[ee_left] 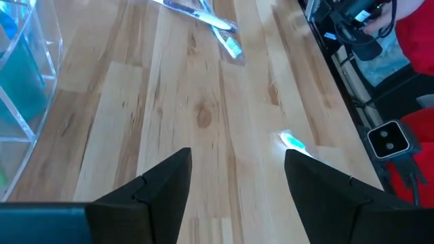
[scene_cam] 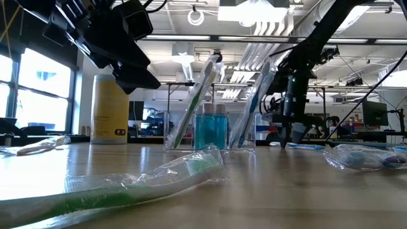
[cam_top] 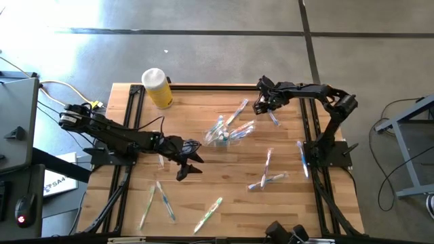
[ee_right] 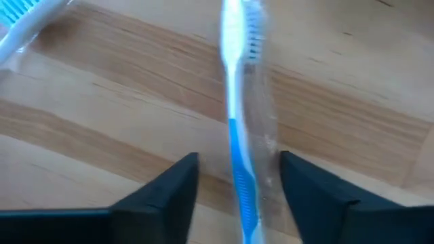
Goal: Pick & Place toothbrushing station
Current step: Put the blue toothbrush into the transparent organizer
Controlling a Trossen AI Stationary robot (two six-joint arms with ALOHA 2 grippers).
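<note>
The right gripper is down over a wrapped blue-and-white toothbrush beyond the clear container, fingers spread either side, not pinching. The left gripper hovers nearer, fingers spread, holding nothing.

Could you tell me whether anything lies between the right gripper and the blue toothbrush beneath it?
Nothing visible does. The blue toothbrush lies in its clear wrapper on the bare table, directly between the right gripper's spread fingers.

A robotics lab or workshop. Beyond the wooden table lie an open hall with ceiling strip lights, large windows and a concrete floor.
</note>
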